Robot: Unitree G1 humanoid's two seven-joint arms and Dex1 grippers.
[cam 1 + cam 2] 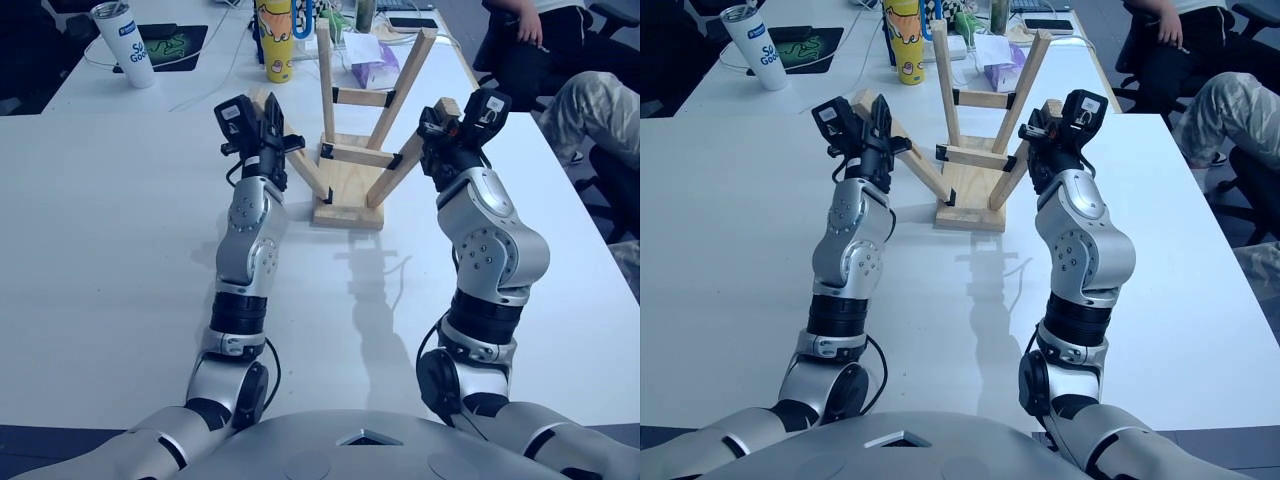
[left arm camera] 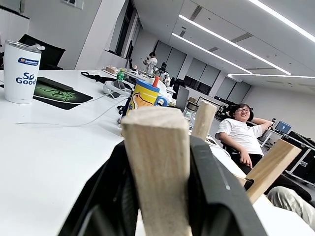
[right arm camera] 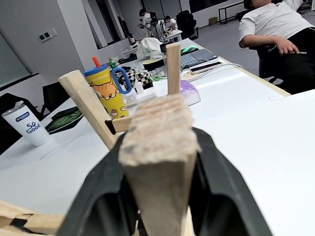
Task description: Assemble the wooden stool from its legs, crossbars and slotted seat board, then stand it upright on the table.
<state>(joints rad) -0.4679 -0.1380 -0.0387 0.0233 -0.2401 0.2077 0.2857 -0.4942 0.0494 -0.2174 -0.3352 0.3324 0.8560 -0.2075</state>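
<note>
The wooden stool [image 1: 352, 160] rests upside down on the white table [image 1: 120, 250], seat board [image 1: 348, 200] flat on the surface, legs pointing up and all but the near-left one joined by crossbars [image 1: 358, 155] with black brackets. My left gripper [image 1: 268, 135] is shut on the near-left leg [image 2: 157, 167], whose cut end fills the space between the black fingers [image 2: 216, 191]. My right gripper [image 1: 448, 135] is shut on the near-right leg [image 3: 158, 152] near its tip. The two far legs [image 1: 410, 75] stand free.
Behind the stool stand a yellow cartoon tumbler [image 1: 276, 40], a purple tissue pack [image 1: 375, 70] and cables. A white cup [image 1: 125, 42] and a black mat [image 1: 175, 42] lie far left. A seated person [image 1: 560, 50] is off the table's right edge.
</note>
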